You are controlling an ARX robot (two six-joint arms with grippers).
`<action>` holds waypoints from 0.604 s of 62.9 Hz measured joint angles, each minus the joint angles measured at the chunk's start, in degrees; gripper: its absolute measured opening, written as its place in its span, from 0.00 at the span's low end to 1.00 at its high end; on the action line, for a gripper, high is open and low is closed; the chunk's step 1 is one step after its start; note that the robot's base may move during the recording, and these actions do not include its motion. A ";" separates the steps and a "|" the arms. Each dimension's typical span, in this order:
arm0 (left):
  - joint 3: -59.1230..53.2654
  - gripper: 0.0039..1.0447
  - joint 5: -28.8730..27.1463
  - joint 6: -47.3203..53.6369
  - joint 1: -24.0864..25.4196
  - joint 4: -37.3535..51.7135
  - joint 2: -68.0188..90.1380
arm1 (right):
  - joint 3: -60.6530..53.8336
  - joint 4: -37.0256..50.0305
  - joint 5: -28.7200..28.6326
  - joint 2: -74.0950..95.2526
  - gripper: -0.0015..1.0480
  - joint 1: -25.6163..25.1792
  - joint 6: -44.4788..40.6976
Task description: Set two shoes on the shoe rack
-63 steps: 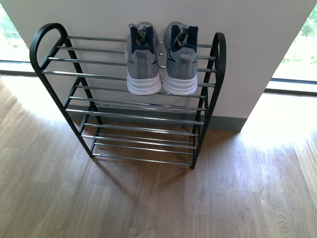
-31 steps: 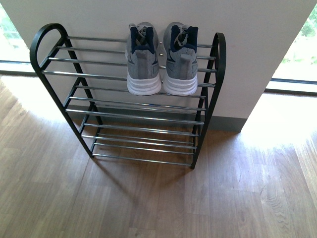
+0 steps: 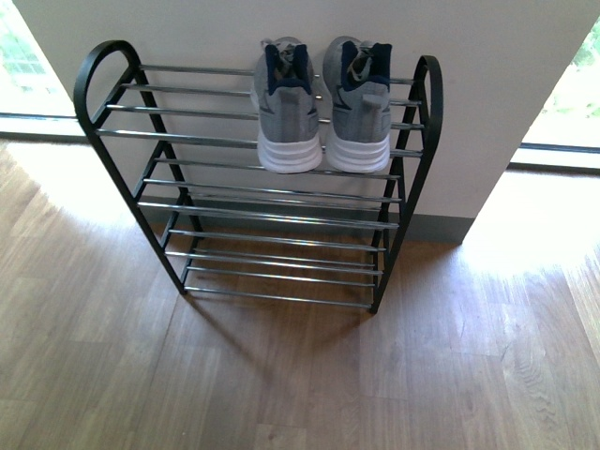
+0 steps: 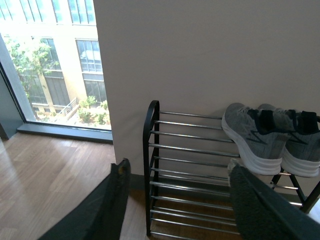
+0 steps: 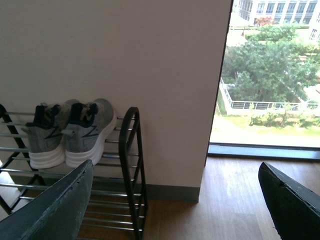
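White wall (image 3: 487, 56) is the anchor. Grey baseboard (image 3: 431, 228) runs along its foot. Wood plank floor (image 3: 281, 375) lies in front of it, sunlit at both sides. Window left of the wall (image 3: 23, 66) shows a pale multi-storey building (image 4: 65, 60). Window right of the wall (image 3: 577, 103) shows green trees (image 5: 265, 65) and a railing (image 5: 270, 105).

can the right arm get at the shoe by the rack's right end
Probably yes: the right gripper is open, and nothing covers the shoe on the top tier, though the rack has its arched side close beside it.
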 joint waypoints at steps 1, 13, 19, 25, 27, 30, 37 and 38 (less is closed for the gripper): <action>0.00 0.71 -0.04 -0.02 0.00 0.00 0.00 | 0.00 0.00 0.00 0.07 0.91 0.00 0.00; -0.02 0.91 -0.04 0.09 0.00 0.00 0.00 | 0.00 0.00 -0.02 0.02 0.91 0.00 0.00; 0.00 0.91 -0.04 0.09 0.00 0.00 0.00 | 0.00 0.00 -0.02 0.02 0.91 0.00 0.00; -0.02 0.91 -0.04 0.09 0.00 0.00 0.00 | 0.00 0.00 -0.02 0.02 0.91 0.00 0.00; 0.00 0.91 -0.07 0.09 0.00 0.00 0.00 | 0.00 0.00 -0.02 0.02 0.91 0.00 0.00; -0.02 0.91 -0.07 0.11 0.00 0.00 0.00 | 0.00 0.00 -0.02 0.02 0.91 0.00 0.00; -0.02 0.91 -0.07 0.11 0.00 0.00 0.00 | 0.00 0.04 0.00 -0.02 0.91 0.00 0.00; 0.00 0.91 -0.07 0.11 0.00 0.00 0.00 | 0.00 0.04 -0.07 -0.02 0.91 0.00 0.00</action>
